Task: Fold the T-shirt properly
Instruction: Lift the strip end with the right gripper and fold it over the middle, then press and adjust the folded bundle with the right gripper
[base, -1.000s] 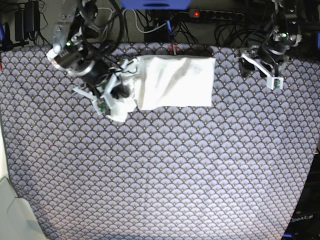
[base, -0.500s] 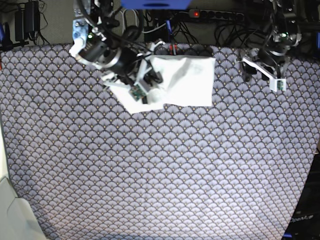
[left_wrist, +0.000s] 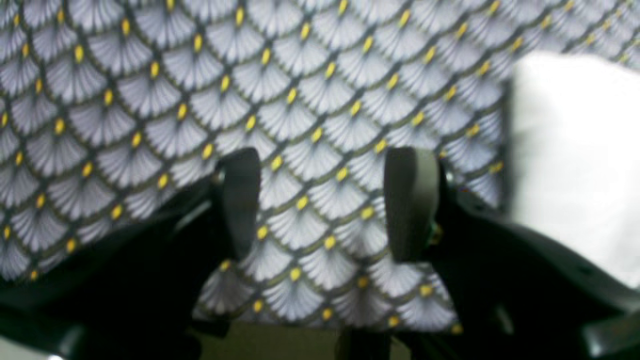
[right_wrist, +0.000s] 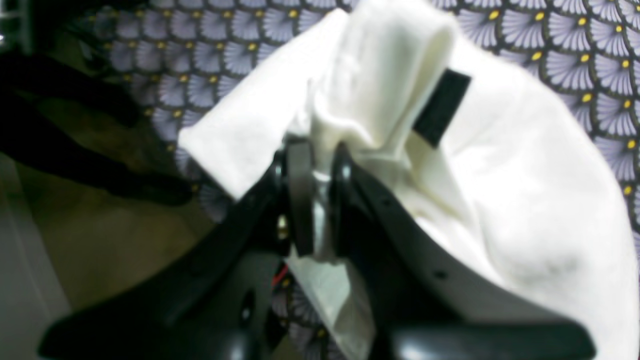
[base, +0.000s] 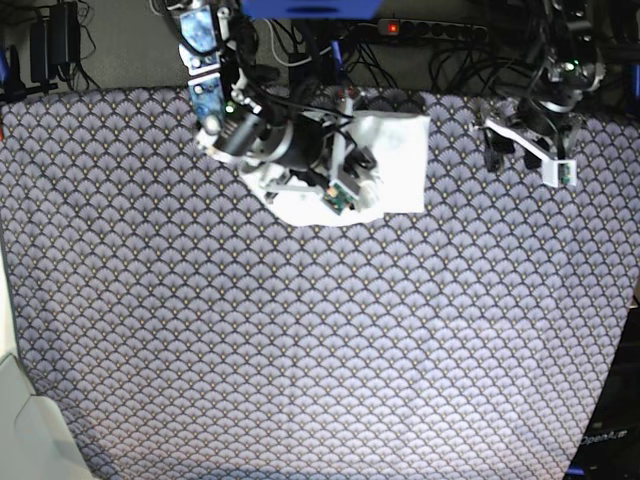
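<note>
The T-shirt (base: 395, 160) lies bunched, plain white side out, at the far edge of the scale-patterned surface (base: 320, 340). The right gripper (right_wrist: 315, 200) has its fingers clenched on a fold of it, near its small dark tag (right_wrist: 441, 106). The left gripper (left_wrist: 322, 205) hangs apart, fingers released and holding nothing.

The left claw (left_wrist: 322, 205) hangs over the table (left_wrist: 150, 100), its two dark fingers (left_wrist: 240, 200) spread apart with nothing between them but the cloth covering, a pattern of pale fan-shaped scales with yellow dots. At the right edge of the view lies the white T-shirt (left_wrist: 575, 150), blurred, apart from the claw. The table's near edge shows below the fingers.
</note>
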